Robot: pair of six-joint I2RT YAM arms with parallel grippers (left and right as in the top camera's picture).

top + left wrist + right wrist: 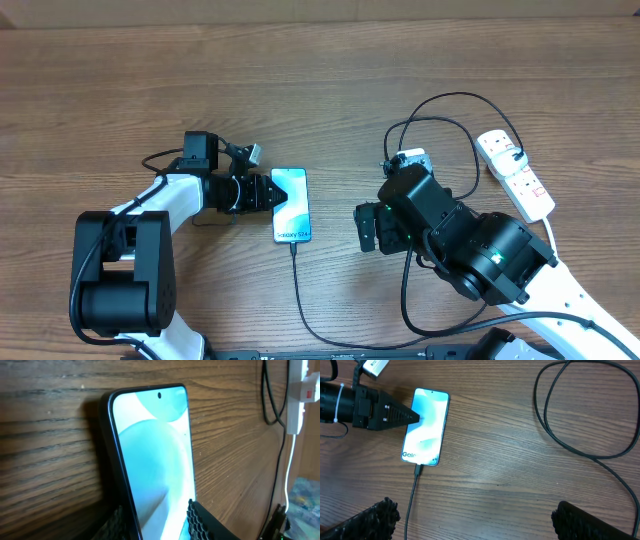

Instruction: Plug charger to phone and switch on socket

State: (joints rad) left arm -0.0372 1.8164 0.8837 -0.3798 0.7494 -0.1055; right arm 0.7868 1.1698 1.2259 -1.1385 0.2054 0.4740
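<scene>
The phone (291, 205) lies flat on the wooden table, its teal screen up; it also shows in the right wrist view (426, 425) and the left wrist view (150, 450). My left gripper (265, 195) is turned on its side and part open at the phone's left edge (157, 520). The charger's black cable (298, 290) has its connector tip (418, 468) seated in the phone's near end. The cable loops (560, 435) back to the socket (515, 175), a white power strip at the right (300, 390). My right gripper (367, 228) is open and empty (472, 515), right of the phone.
The cable runs along the table's front edge and rises in loose loops (440, 110) around my right arm. The power strip's white cord (287, 475) trails off toward the front. Bare wood lies between the phone and my right gripper.
</scene>
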